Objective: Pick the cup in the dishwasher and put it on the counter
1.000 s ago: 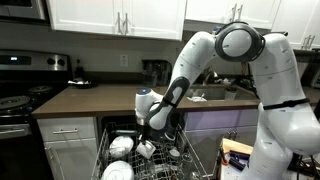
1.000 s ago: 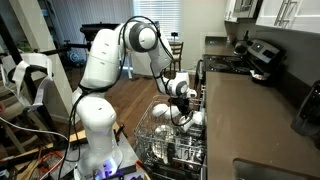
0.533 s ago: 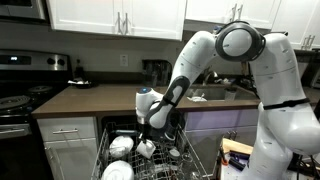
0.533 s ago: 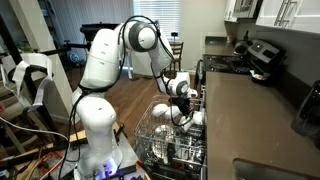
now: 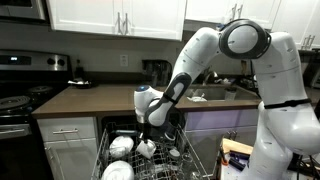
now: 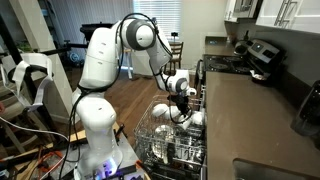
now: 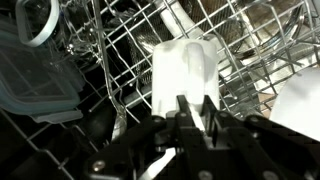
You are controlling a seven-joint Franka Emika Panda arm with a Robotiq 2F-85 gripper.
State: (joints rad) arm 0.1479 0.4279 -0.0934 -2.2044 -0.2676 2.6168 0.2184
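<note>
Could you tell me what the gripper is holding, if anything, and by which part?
The small white ceramic cup, pinched by the fingers at its handle.

the small white cup [image 7: 185,65] is sitting low in the grey wire rack of the open dishwasher [image 5: 195,158], its handle being pinched between the closed-in fingers of the gripper [image 7: 193,108], while the long dark brown counter [image 5: 95,99] is running level just above the rack.

We see soft, even room light in both exterior views. Our wrist view is dim and contrasty: the small white ceramic cup [image 7: 185,72] glares, the black metal gripper [image 7: 195,104] sits blurred.
</note>
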